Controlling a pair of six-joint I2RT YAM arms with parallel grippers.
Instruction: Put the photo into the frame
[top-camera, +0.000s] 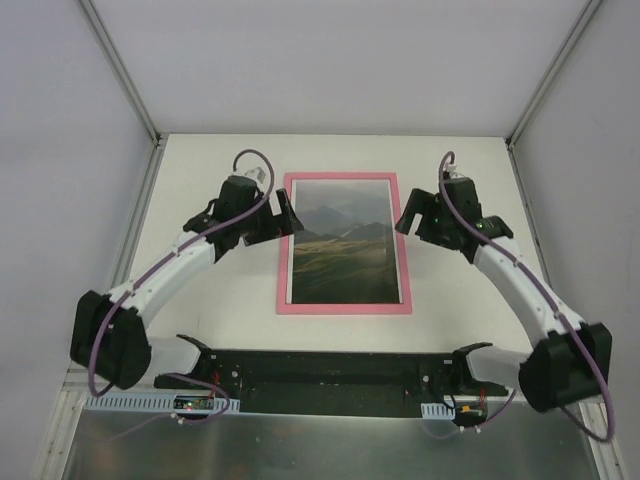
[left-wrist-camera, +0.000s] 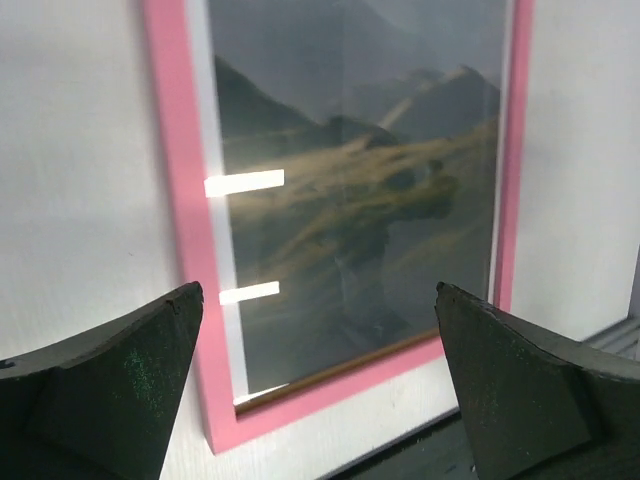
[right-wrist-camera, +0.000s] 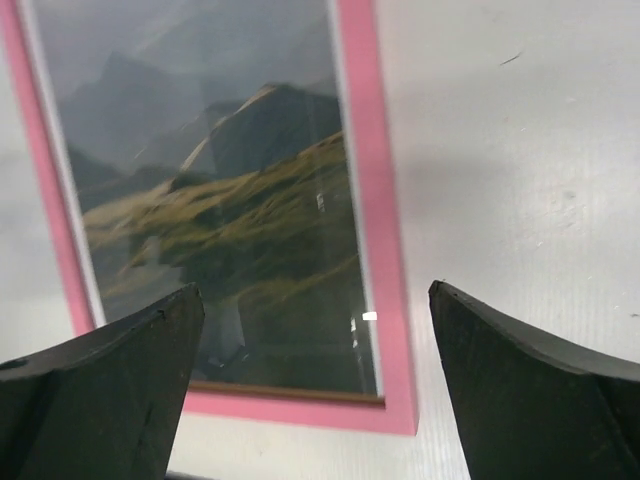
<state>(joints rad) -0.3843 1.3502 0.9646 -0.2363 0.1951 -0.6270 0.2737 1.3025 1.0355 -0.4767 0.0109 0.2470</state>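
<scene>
Photo (top-camera: 343, 240): lies flat inside the pink frame (top-camera: 343, 308) on the white table (top-camera: 220, 300), between both grippers.
Left gripper (top-camera: 285, 215): spread wide, empty, over the frame's left border.
Right gripper (top-camera: 408, 218): spread wide, empty, beside the right border.
Wrist views only: brown strip under the photo's lower edge.

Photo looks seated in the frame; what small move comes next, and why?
Probably lift both arms up and away. The photo already lies inside the frame, and the left gripper and right gripper hang open on either side of it, holding nothing.
</scene>
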